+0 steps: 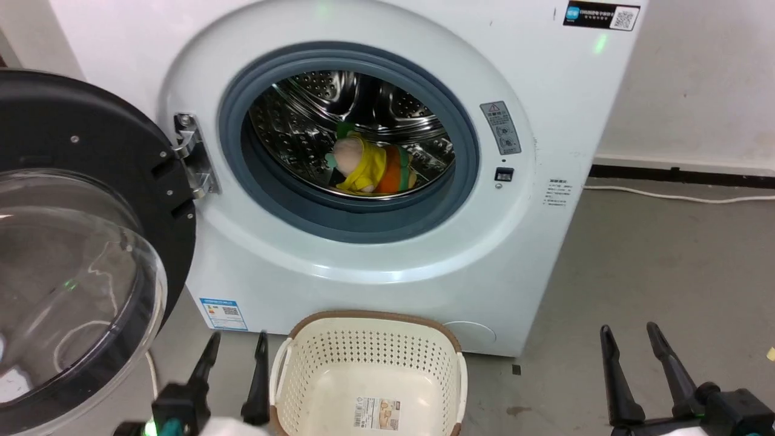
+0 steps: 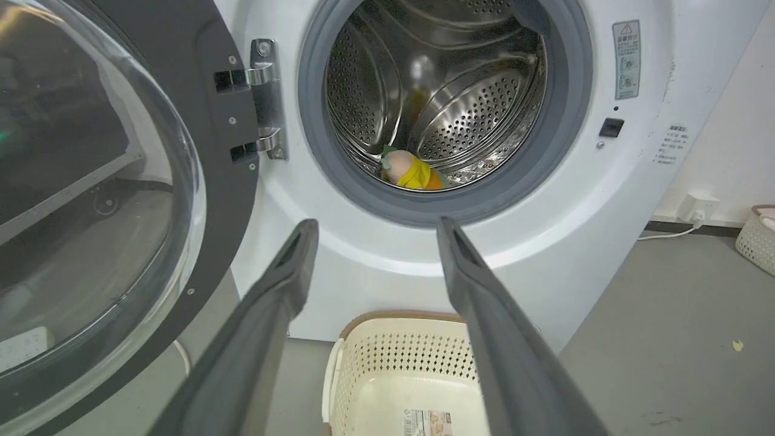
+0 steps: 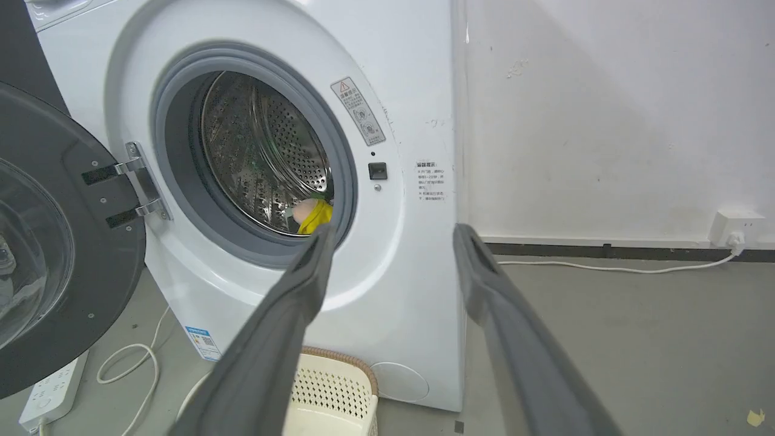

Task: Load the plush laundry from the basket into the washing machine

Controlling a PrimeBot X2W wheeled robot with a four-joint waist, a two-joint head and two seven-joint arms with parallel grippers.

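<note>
pink-and-yellow plush laundry (image 1: 368, 167) lies in the steel drum (image 1: 296, 121) of the white front-loading washing machine (image 1: 363, 272); cream perforated plastic basket (image 1: 369, 354) below; left gripper (image 1: 238, 336), right gripper (image 1: 628, 330) spread wide, holding nothing.

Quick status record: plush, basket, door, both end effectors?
plush laundry: inside the drum, at its bottom
basket: on the floor before the washing machine, holding only its label sticker
door: swung open, on the left
left end effector: open, empty, left of the basket
right end effector: open, empty, right of the basket
task: loading looks done
</note>
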